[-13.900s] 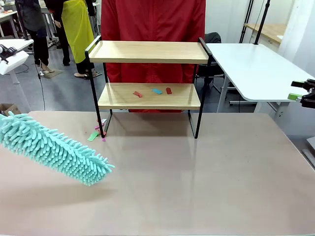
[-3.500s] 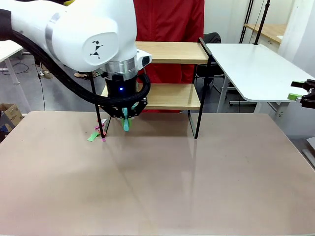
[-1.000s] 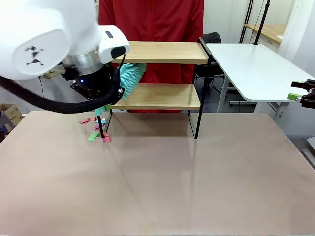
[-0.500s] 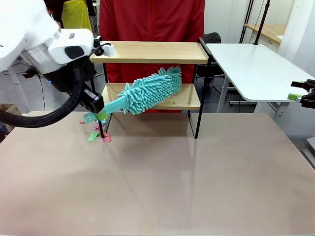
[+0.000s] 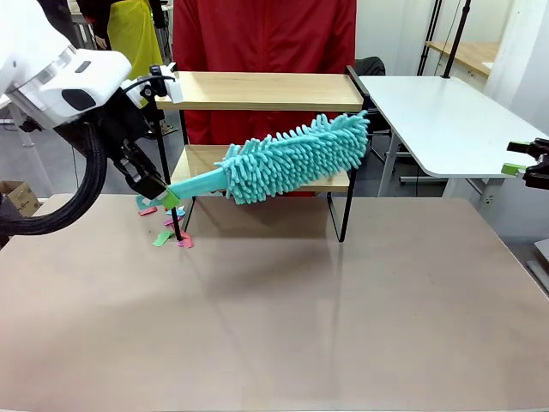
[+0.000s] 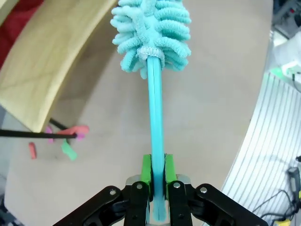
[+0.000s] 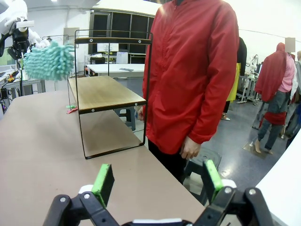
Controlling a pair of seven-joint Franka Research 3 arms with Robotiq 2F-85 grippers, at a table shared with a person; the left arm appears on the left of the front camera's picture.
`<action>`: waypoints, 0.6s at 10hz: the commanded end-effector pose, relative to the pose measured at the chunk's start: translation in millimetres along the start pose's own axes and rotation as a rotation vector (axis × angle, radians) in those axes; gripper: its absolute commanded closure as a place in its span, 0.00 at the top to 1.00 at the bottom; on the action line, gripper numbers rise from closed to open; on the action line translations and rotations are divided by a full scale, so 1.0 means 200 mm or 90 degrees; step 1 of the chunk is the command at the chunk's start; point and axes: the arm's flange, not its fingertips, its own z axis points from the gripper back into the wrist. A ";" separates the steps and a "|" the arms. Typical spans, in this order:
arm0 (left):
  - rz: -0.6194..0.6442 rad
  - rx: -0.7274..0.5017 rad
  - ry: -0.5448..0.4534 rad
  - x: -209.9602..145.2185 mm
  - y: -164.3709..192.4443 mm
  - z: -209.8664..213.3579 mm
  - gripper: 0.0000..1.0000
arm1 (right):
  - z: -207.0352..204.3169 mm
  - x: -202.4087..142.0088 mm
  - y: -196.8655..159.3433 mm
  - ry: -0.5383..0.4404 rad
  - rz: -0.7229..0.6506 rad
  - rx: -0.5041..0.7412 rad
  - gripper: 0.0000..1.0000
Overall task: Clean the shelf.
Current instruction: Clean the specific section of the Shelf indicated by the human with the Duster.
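Observation:
The shelf (image 5: 257,91) stands at the far middle of the table, two wooden boards in a black frame; both boards look bare. My left gripper (image 5: 163,196) is shut on the handle of a teal fluffy duster (image 5: 296,157). The duster's head hangs in the air on my side of the lower board, level with the gap between the boards. In the left wrist view my gripper (image 6: 157,174) pinches the teal handle (image 6: 156,117), and the lower board (image 6: 51,61) lies to one side of the duster. My right gripper (image 7: 155,181) stands open with nothing in it at the table's far right (image 5: 525,169).
Several small coloured scraps (image 5: 167,227) lie on the table by the shelf's front left leg (image 6: 70,141). A person in a red jacket (image 5: 262,34) stands right behind the shelf. A white table (image 5: 446,120) stands at the right.
My left arm has pulled back to the left. The duster's head has swung off the lower board, up and to the right. The lower board's scraps are gone; more lie by the leg.

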 end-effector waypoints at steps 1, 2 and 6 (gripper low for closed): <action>0.001 -0.036 0.015 0.02 0.01 0.01 0.13 | -0.01 0.02 0.00 0.012 -0.008 0.000 1.00; 0.010 -0.042 0.035 0.02 0.02 0.06 0.13 | -0.01 0.02 0.00 0.012 -0.008 0.000 1.00; -0.005 -0.041 0.082 -0.01 0.00 0.07 0.13 | -0.01 0.02 0.00 0.012 -0.008 0.000 1.00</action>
